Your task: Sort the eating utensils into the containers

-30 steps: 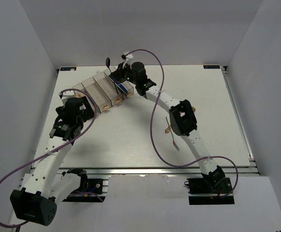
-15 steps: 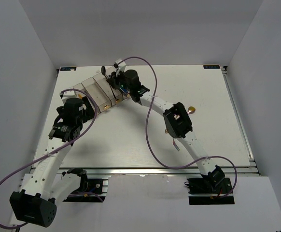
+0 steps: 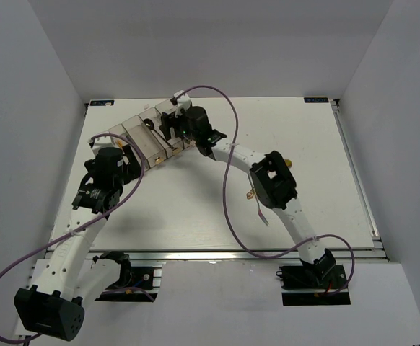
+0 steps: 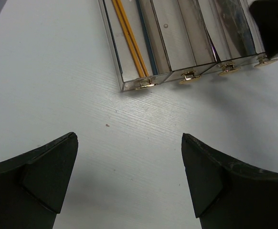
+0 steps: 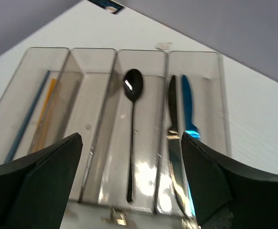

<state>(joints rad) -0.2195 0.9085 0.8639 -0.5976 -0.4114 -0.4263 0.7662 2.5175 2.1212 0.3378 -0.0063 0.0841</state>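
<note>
The containers (image 3: 135,134) are a row of four clear bins at the back left. My right gripper (image 3: 169,127) hovers open just over their near end, nothing between its fingers. In the right wrist view a black spoon (image 5: 133,125) lies in the third bin, and a black knife (image 5: 172,109) and a blue knife (image 5: 187,102) lie in the fourth. Orange chopsticks (image 4: 131,42) and a dark one (image 5: 28,118) lie in the end bin. My left gripper (image 4: 129,177) is open above bare table, just short of the bins' tagged ends (image 4: 190,77).
More utensils lie on the table by the right arm: a gold piece (image 3: 251,192), a purple-handled one (image 3: 263,215) and a gold tip (image 3: 287,162) showing behind the arm's elbow. A purple cable (image 3: 228,180) loops over the middle of the table.
My right gripper came down over the bins with the black spoon, opened and let it go. The spoon now lies in the third bin. The left arm has barely moved.
</note>
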